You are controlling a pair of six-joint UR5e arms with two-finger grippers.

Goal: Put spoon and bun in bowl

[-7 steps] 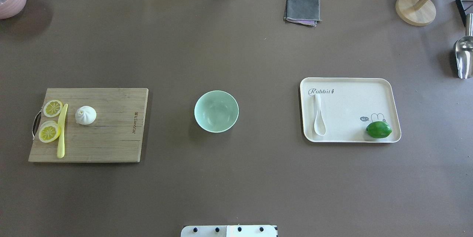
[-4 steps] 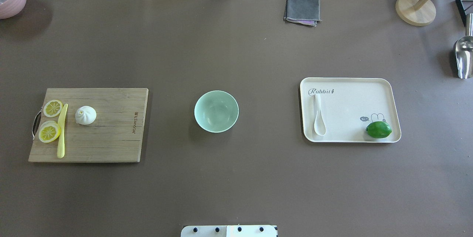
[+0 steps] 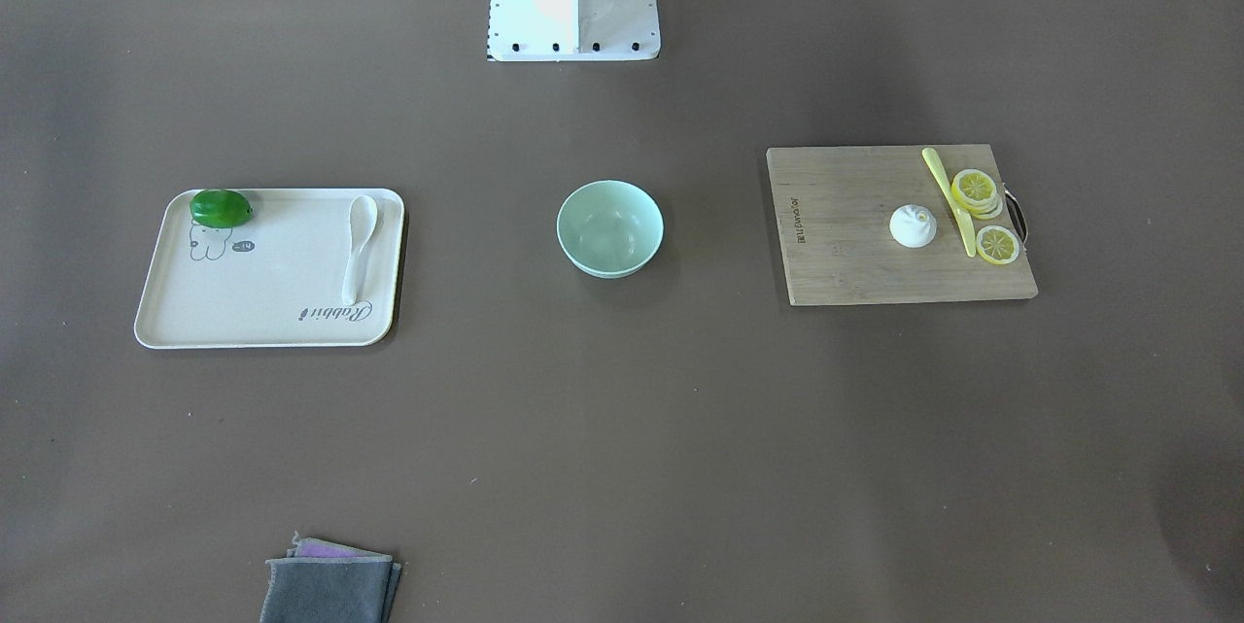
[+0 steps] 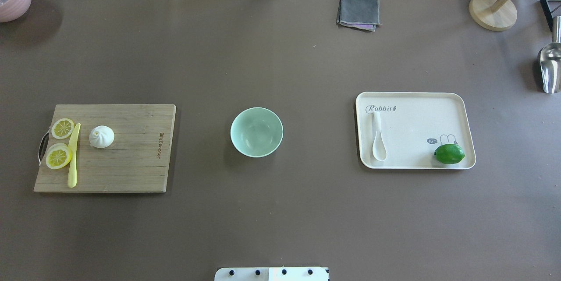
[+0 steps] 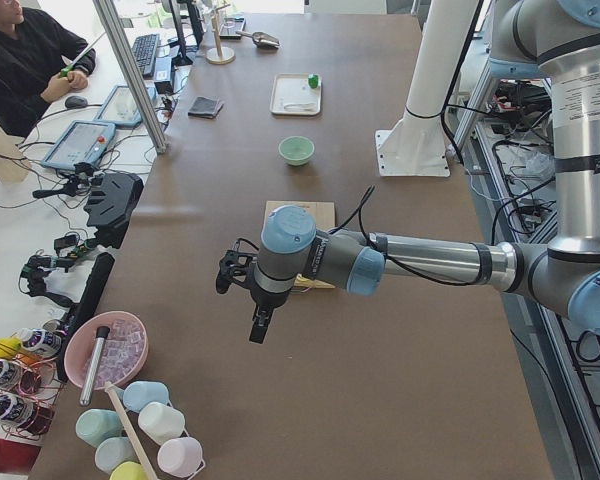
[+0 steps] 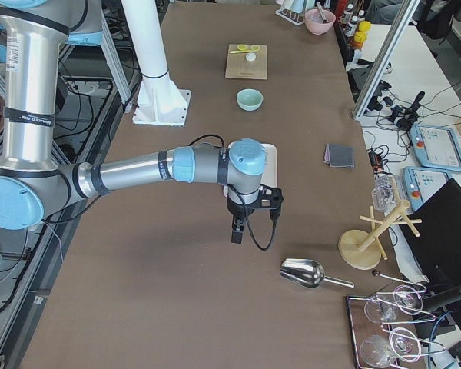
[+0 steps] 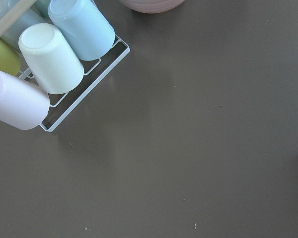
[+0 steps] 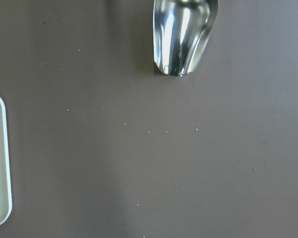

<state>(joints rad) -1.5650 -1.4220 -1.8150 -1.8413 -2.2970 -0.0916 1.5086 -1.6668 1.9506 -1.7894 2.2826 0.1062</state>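
The left gripper (image 5: 258,330), jaws I cannot tell, is hanging idle; it should be dropping centred over the bun (image 4: 101,136), nine o'clock from the bowl (image 4: 257,153).

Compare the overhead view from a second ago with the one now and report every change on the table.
Nothing visibly changed. The bun still sits on the cutting board, the spoon still lies on the tray, and the bowl between them is still empty.
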